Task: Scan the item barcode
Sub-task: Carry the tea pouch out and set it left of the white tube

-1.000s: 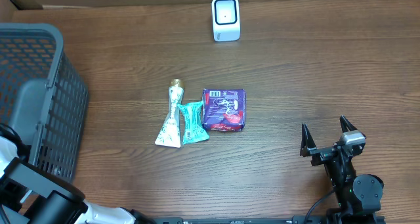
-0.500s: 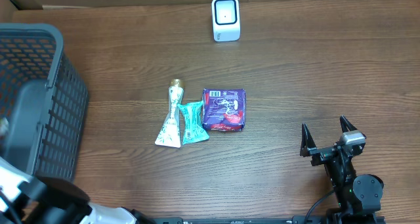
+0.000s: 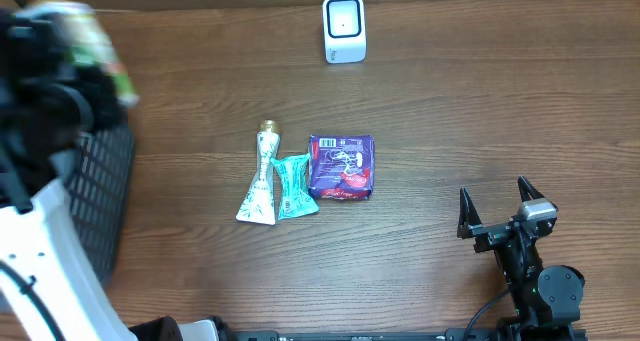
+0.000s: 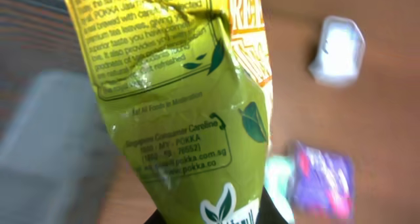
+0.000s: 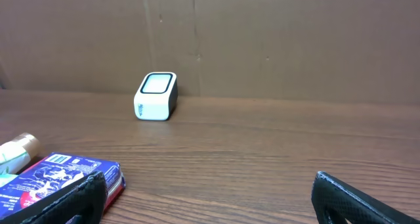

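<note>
Left gripper (image 3: 80,71) risen over basket (image 3: 100,191), green pouch (image 4: 177,99) clamped in its jaws

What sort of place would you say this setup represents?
Probably a mock shop checkout on a wooden table: a small white barcode scanner, a grey shopping basket, and packaged goods such as the green pouch and purple packet.

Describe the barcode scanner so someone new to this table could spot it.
Follow the wooden table to its far edge, by the cardboard wall. The scanner stands alone: a small white box with a pale window, apart from the colourful packets mid-table.
</note>
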Tool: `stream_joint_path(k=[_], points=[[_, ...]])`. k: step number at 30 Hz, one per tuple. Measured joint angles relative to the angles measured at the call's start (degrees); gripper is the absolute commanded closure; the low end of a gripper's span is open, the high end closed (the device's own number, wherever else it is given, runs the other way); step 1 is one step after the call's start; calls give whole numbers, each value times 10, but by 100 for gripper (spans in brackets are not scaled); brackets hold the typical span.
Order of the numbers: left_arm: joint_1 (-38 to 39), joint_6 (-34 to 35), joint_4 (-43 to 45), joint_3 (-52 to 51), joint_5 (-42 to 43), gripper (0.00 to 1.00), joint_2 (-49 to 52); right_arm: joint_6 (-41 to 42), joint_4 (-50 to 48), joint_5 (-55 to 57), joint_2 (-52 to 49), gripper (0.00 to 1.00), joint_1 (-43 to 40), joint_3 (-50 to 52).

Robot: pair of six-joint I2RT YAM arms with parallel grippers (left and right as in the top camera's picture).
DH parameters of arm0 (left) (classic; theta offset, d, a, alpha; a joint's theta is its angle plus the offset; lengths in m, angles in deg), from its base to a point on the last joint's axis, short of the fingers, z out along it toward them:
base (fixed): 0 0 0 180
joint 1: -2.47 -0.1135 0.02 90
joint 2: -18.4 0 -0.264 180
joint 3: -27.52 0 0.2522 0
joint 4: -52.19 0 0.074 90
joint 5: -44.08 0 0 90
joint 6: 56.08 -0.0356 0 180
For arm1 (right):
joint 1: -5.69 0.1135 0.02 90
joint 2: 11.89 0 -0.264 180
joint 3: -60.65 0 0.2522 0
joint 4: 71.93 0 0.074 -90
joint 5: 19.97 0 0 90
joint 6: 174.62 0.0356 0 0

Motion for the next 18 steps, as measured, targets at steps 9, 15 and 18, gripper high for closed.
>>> stream_joint_path(k=[9,15,18], points=[[150,-27,-32,-155,-26,96,13,0,0,0,0,0,0,0],[174,-17,73,-330,-83,96,18,0,0,0,0,0,0,0],[174,-11,155,-417,-107,96,19,0,0,0,0,0,0,0]])
